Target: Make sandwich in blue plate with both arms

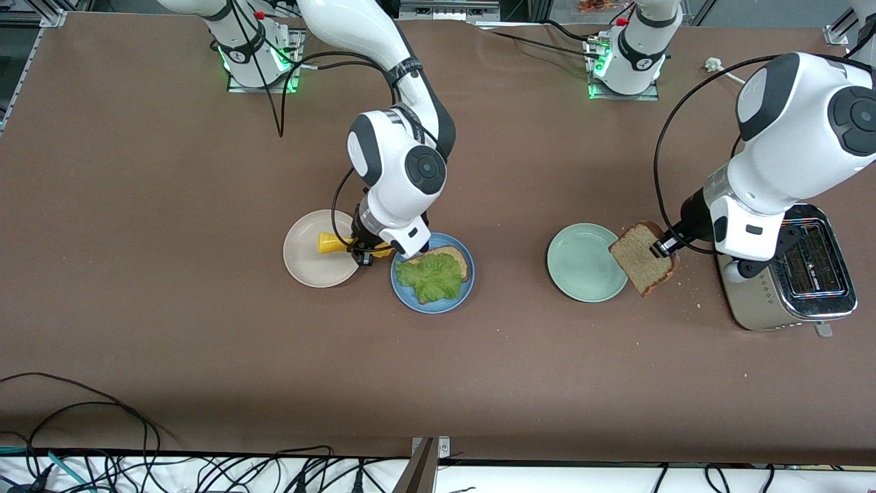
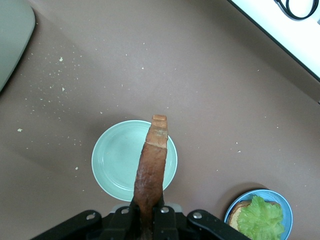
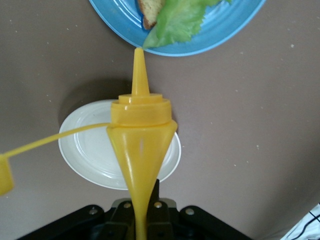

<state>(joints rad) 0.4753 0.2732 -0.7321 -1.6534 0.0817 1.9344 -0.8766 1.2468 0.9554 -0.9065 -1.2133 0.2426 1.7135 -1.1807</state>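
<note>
A yellow squeeze bottle (image 3: pixel 141 150) is clamped in the right gripper (image 1: pixel 366 252), which is held over the beige plate (image 1: pixel 311 260), at the edge toward the blue plate (image 1: pixel 417 296). In the front view the bottle's nozzle is pointed toward three o'clock, and in the right wrist view its cap (image 3: pixel 5 175) is seen dangling on a strap.

On the blue plate a slice of brown bread (image 1: pixel 454 257) is laid, and it is largely covered by a ruffled lettuce leaf (image 1: pixel 431 276). The blue plate is placed just beside the beige plate, at about four o'clock from it.

A second bread slice (image 1: pixel 640 260) is gripped at its crust by the left gripper (image 1: pixel 662 248) and is held over the table at the three o'clock edge of the pale green plate (image 1: pixel 582 263). In the left wrist view this slice is seen edge-on above that plate. A silver toaster (image 1: pixel 797 287) is stood toward the left arm's end of the table, with crumbs (image 2: pixel 55 75) scattered near it.
</note>
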